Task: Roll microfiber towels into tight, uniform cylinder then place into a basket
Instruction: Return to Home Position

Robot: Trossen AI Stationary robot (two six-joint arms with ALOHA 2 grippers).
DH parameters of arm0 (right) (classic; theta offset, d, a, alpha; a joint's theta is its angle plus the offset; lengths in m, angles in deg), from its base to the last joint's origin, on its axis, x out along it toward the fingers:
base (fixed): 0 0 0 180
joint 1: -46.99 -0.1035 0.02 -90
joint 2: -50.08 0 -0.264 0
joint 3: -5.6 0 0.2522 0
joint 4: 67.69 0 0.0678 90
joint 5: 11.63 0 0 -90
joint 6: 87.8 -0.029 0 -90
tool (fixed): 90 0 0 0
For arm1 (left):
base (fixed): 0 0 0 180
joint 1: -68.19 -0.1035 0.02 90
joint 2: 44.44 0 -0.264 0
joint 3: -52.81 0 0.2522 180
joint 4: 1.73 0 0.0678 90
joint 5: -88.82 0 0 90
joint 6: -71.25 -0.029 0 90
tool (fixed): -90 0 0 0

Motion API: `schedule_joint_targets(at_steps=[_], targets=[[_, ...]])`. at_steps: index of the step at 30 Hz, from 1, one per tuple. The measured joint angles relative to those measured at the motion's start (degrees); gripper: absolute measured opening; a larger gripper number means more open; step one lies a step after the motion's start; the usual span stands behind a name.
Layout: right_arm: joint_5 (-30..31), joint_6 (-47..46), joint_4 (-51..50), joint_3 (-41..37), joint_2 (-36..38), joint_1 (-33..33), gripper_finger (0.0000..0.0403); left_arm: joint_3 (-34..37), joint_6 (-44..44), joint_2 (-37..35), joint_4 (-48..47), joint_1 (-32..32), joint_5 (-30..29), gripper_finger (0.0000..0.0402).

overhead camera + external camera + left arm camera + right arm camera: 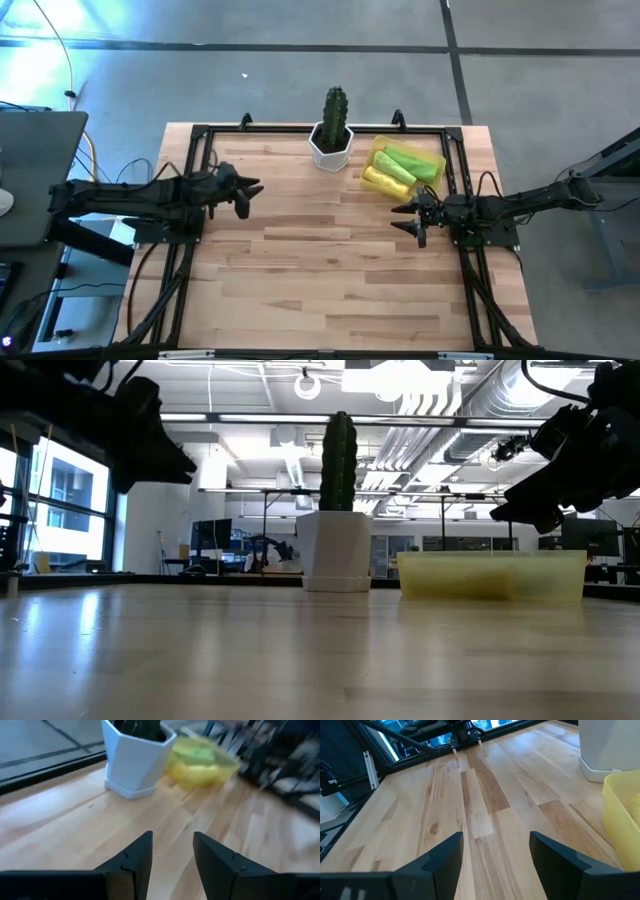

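Parted and empty, left gripper [252, 197] and right gripper [405, 222]; near right jaws, shallow pale-yellow square basket [442, 159] holding rolled lime-green and bright yellow microfiber towels [404, 165], well apart from left jaws

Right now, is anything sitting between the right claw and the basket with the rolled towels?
Nothing visible does. The open right claw hovers near the basket, with only bare table between them. The cactus pot stands beside the basket, out of that line. The left claw is in motion across the table.
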Motion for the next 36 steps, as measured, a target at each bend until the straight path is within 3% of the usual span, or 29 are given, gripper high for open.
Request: schedule_joint_targets(at_steps=[6, 16, 36], targets=[[0.0, 0.0, -0.1, 0.0, 0.0, 0.0, 0.0220, 10.4, 1.6, -7.3, 11.6, 0.7, -0.2, 0.0131], [0.0, 0.0, -0.3, 0.0, 0.0, 0.0, 0.0220, 18.4, 1.6, -17.9, 13.1, 0.7, -1.6, 0.0131], [0.0, 0.0, -0.7, 0.0, 0.0, 0.0, 0.0220, 18.7, -1.4, -19.7, 13.6, 0.6, -0.3, 0.0131]])
